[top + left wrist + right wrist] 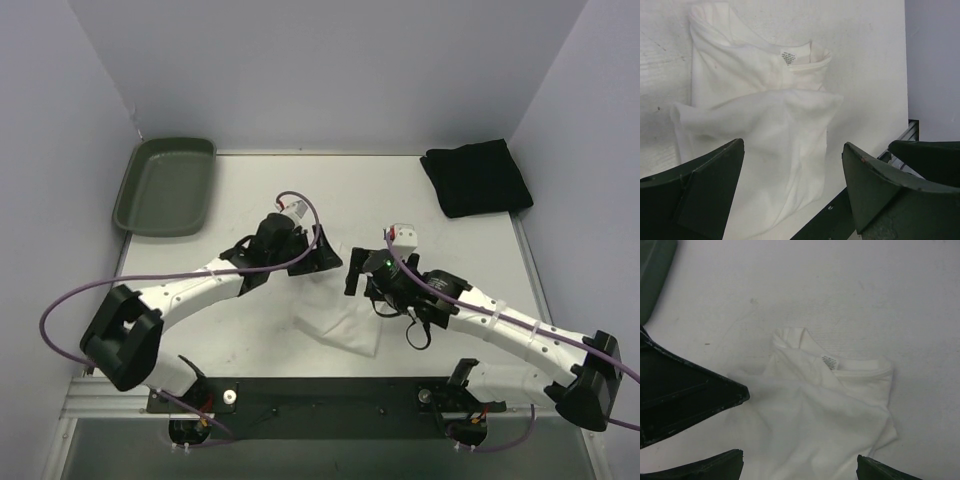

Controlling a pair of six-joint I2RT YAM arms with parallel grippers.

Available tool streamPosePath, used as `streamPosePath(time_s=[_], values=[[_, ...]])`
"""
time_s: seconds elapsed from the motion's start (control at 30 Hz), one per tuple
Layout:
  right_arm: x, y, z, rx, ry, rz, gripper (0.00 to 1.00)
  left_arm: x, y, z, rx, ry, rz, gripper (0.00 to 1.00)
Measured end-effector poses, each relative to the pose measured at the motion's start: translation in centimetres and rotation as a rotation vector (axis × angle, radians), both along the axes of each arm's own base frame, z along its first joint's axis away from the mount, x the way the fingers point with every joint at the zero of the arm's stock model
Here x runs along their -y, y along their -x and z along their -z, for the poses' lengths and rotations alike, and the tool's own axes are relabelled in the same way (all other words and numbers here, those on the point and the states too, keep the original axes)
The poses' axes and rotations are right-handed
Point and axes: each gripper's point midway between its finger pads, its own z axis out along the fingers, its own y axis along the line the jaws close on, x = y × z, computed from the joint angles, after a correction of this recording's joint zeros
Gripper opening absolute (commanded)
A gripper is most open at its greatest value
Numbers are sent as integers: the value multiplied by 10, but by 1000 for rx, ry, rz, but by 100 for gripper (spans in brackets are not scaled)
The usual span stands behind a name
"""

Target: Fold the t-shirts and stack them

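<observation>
The white t-shirt (342, 322) lies loosely bunched on the table in front of both grippers, its collar and label facing up in the left wrist view (760, 110) and the right wrist view (825, 410). The black t-shirt (476, 177) lies folded at the back right. My left gripper (322, 258) is open and empty, and hovers well above the white shirt's far edge (792, 195). My right gripper (352, 272) is open and empty too, well above the shirt's right side (800, 472). A left gripper finger (685, 395) shows in the right wrist view.
A dark green plastic tray (165, 185) sits at the back left. The table's near edge with its black mounting rail (330, 395) lies just below the white shirt. Purple walls close in the back and sides.
</observation>
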Motion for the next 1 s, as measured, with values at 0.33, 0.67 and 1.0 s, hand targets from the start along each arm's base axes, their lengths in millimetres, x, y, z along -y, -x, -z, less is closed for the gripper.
streamPosePath(time_s=[0.33, 0.67, 1.0], values=[[-14, 21, 1, -21, -94, -30, 97, -40, 45, -76, 165, 123, -12, 88], [15, 5, 18, -45, -107, 90, 97, -67, 110, 2, 20, 158, 33, 88], [13, 3, 31, -86, -138, 88, 97, -43, 112, 11, 13, 274, 109, 88]])
